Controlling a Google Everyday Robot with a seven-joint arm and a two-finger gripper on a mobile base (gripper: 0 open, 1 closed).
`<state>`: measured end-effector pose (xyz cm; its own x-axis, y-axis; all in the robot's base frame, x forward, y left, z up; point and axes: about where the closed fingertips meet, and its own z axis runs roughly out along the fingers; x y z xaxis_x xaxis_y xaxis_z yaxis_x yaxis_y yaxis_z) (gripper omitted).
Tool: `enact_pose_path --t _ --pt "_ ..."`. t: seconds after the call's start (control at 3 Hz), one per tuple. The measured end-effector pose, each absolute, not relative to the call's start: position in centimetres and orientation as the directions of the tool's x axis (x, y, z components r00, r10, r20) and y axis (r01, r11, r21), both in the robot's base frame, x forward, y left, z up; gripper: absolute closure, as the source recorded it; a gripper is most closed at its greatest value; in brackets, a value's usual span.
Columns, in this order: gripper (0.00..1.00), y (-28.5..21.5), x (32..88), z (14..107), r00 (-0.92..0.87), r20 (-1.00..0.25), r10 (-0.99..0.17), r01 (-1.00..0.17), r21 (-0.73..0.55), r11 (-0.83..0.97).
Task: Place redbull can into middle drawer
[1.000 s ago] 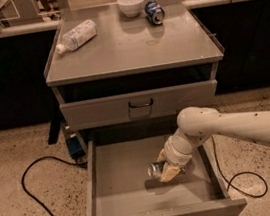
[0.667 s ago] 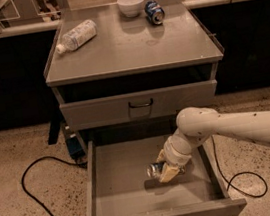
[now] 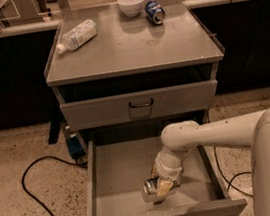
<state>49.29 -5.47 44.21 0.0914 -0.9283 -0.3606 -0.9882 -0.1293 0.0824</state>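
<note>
Care is what you need now. Your gripper (image 3: 160, 188) is down inside the middle drawer (image 3: 118, 168), in the lower middle of the frame, close to the drawer's front wall. Its 2 fingers look closed around the redbull can (image 3: 150, 186). The can lies tipped on its side, with its shiny top facing the left of the frame. I cannot tell if the can touches the drawer floor or hangs just above it.

3 things could go wrong from here. If you let go while the can is off the floor, it may drop, and a round can on its side may roll across the flat floor. The drawer's walls should keep it in. If you pull the arm (image 3: 215, 136) up before the fingers open wide, the can may come out with it. If you lift toward the top of the frame, the arm may bump the upper drawer (image 3: 174, 100).

The bottle (image 3: 76, 36), the bowl (image 3: 131, 4) and the dark-blue can (image 3: 154, 12) on the bench (image 3: 131, 50) are far up the frame, out of your way.
</note>
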Motion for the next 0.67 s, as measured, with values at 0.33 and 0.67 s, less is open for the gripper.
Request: enact_pose_path --t 0.33,0.67 --pt "1.0 -4.9 48.8 42.2 0.103 -0.33 -0.938 -0.984 0.101 -0.144" --pt "1.0 -4.8 49.4 40.9 0.044 -0.351 -0.935 -0.987 0.128 -0.094"
